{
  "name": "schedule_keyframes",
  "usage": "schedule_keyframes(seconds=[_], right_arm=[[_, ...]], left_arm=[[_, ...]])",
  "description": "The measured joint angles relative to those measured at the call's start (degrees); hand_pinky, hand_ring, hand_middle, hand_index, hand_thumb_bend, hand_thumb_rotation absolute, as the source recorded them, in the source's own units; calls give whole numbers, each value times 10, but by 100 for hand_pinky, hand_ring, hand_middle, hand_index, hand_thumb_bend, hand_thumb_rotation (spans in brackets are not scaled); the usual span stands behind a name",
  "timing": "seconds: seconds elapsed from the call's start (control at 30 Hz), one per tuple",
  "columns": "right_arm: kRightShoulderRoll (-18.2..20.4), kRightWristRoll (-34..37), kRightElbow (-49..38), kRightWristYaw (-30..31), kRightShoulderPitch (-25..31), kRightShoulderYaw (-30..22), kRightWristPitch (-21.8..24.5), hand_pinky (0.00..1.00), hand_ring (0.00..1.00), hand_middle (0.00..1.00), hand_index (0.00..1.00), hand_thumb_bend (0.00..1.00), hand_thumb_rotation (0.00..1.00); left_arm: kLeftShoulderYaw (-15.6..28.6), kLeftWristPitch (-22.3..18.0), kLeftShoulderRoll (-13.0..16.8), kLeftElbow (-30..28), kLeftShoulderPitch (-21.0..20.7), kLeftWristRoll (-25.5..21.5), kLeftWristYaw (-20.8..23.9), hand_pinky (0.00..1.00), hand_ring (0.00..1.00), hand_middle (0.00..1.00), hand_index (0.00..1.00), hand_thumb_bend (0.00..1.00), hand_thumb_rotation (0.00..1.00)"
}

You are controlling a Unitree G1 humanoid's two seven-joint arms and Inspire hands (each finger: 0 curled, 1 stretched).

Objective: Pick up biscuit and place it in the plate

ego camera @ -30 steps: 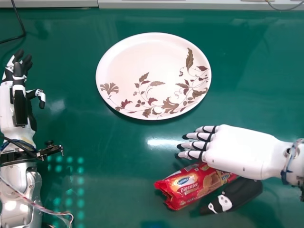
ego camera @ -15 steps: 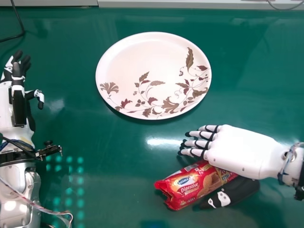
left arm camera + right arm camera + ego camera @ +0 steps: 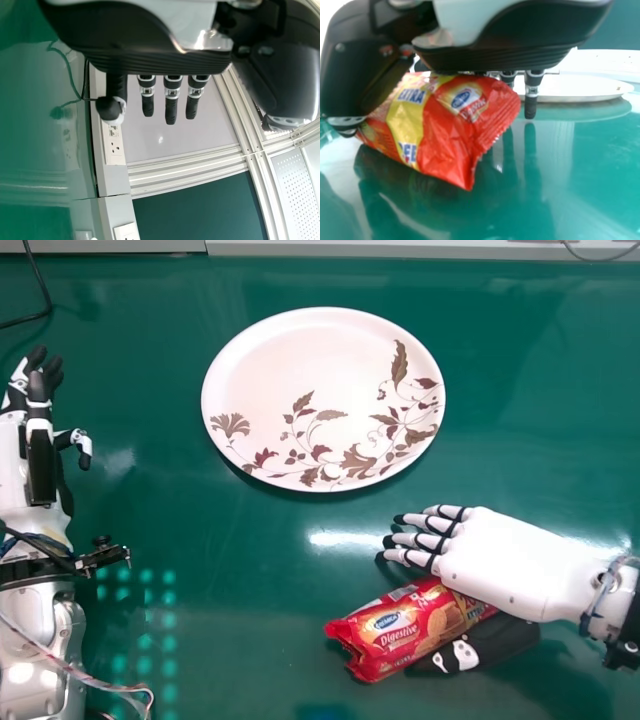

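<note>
Over one end of the red biscuit packet (image 3: 400,628) on the glossy green table (image 3: 250,570), my white right hand (image 3: 510,560) hangs wide, fingers straight. Its black thumb (image 3: 500,642) has swung closer, so I judge a pinch near, before lifting toward the floral white plate (image 3: 285,370).

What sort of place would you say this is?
Probably a robotics lab or test station. The right robot hand is by a biscuit pack on a green table, the robot's other arm has exposed wiring, and sockets and framed panels are by the table.
</note>
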Motion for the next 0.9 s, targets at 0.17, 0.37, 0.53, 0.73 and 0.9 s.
schedule_keyframes(seconds=[0.17,0.37,0.53,0.73,0.9], right_arm=[[2,-2,-2,-9,12,8,13,85,93,92,91,100,43],[2,0,5,-25,14,18,14,79,87,88,86,100,38],[2,11,25,-54,4,34,7,55,59,61,60,75,8],[8,7,50,-98,-5,54,-9,13,14,41,47,53,0],[14,-1,77,-141,-10,62,-31,8,10,41,47,52,0]], left_arm=[[0,0,0,0,0,0,0,0,100,96,98,70,100],[0,0,0,0,-1,0,0,0,100,96,96,73,100],[0,0,0,0,-2,0,2,0,100,96,96,76,100],[1,-1,0,3,-5,-1,1,0,100,95,95,81,97],[2,-1,1,4,-7,-1,1,0,100,94,94,84,97]])
